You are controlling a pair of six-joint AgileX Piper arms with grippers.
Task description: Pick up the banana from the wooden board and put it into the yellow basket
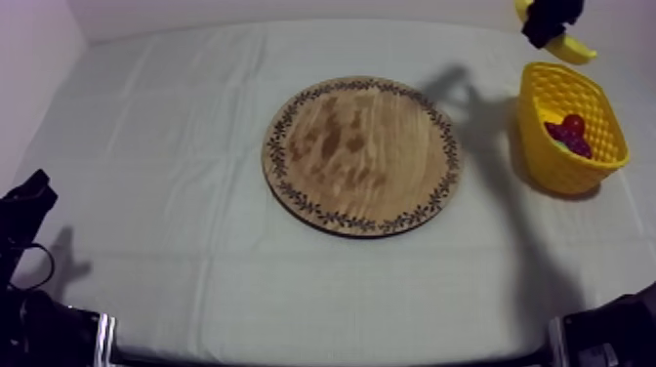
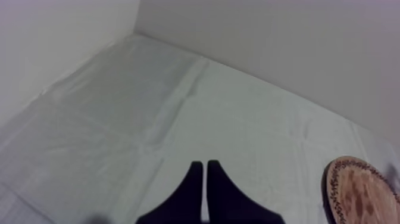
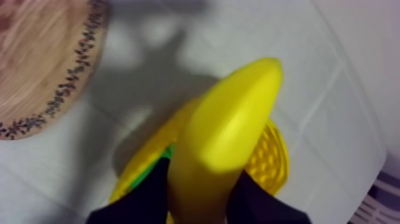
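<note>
banana [image 3: 226, 137], one, in right pincer [image 3: 199, 192], seemingly above one yellow basket [image 1: 561, 171].

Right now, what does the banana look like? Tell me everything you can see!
The banana is bright yellow, smooth and glossy, like toy plastic, curved with a rounded tip. My right gripper is shut on it, between its two black fingers, and the tip sticks out past them. It hangs in the air over the yellow basket, off the wooden board. Only the fingers touch it.
</note>
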